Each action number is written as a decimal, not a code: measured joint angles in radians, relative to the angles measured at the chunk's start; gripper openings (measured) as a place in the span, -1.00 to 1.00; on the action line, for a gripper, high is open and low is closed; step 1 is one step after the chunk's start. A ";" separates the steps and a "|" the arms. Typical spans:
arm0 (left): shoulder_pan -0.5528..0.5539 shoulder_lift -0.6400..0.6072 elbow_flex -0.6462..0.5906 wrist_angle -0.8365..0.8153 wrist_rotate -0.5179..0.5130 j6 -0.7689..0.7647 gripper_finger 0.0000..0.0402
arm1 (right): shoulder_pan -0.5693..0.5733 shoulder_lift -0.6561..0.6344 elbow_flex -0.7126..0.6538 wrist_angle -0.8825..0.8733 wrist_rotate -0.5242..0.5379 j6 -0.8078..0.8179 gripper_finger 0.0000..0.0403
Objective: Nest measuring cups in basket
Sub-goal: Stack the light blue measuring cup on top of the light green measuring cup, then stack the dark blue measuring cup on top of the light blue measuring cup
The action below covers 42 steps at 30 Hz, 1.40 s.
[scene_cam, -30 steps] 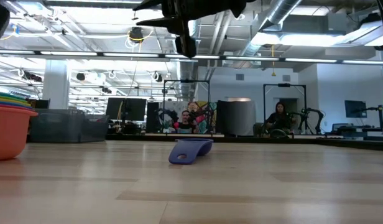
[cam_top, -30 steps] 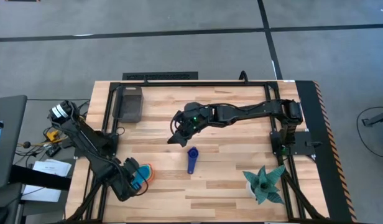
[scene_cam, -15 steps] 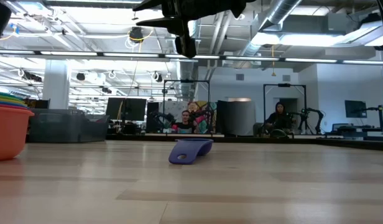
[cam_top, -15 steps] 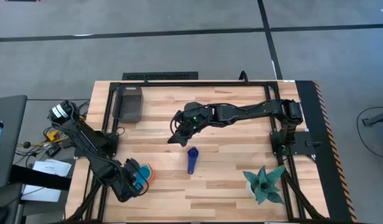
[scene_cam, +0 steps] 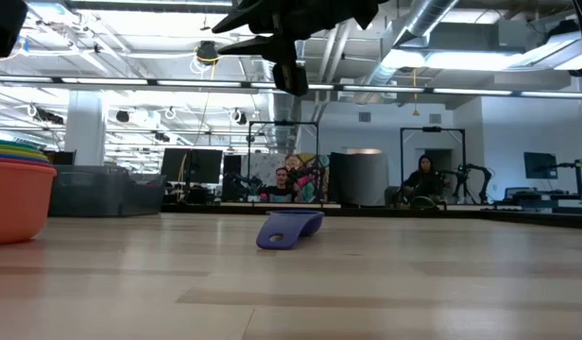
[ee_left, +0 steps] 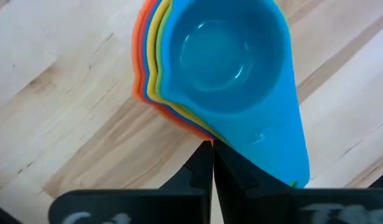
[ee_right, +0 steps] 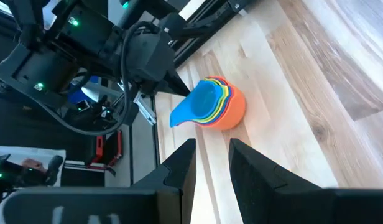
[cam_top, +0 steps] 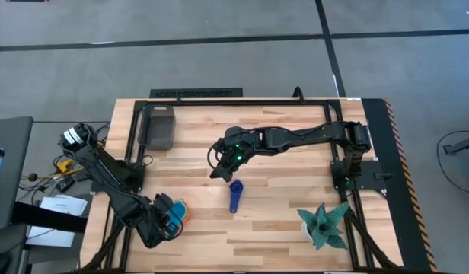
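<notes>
Several cups sit nested in one stack, light blue on top and orange outermost, standing on its base near the table's near-left corner. My left gripper is shut, its tips at the stack's handles. The dark blue cup lies alone mid-table, its body resting on the wood. My right gripper hangs open above the table just left of and beyond that cup, well clear of it. The dark grey basket stands at the far-left corner. My left gripper's shut fingertips are beside the stack's handles, near the bowls, and the light blue handle runs past one finger. Whether they touch the handles, I cannot tell. The stack stands flat on the table.
A teal spiky plant stands near the near-right corner. A black metal frame runs around the table's edges. Open wood lies between the stack, the dark blue cup and the basket. People sit in the room beyond the table.
The cup stack has stayed flat on its base. My right gripper has come down a little. The dark blue cup has stayed put.
</notes>
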 joint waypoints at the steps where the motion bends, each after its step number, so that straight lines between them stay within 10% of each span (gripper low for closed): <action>1: 0.002 0.000 0.000 0.001 -0.008 0.000 -1.00 | 0.000 0.000 0.000 -0.001 0.000 0.000 -0.41; 10: 0.072 0.000 0.000 0.003 -0.036 0.071 -1.00 | -0.007 0.001 0.000 -0.119 0.016 -0.019 -0.41; 23: 0.142 -0.130 0.005 -0.030 -0.054 0.072 -1.00 | 0.023 0.004 -0.001 -0.384 0.378 -0.191 -0.41; 34: 0.145 -0.326 0.005 -0.101 -0.358 0.134 -1.00 | 0.032 0.123 -0.042 -0.347 0.413 -0.166 -0.39; 42: 0.160 -0.344 0.006 -0.096 -0.535 0.204 -1.00 | 0.068 0.119 -0.042 -0.337 0.508 -0.100 -0.01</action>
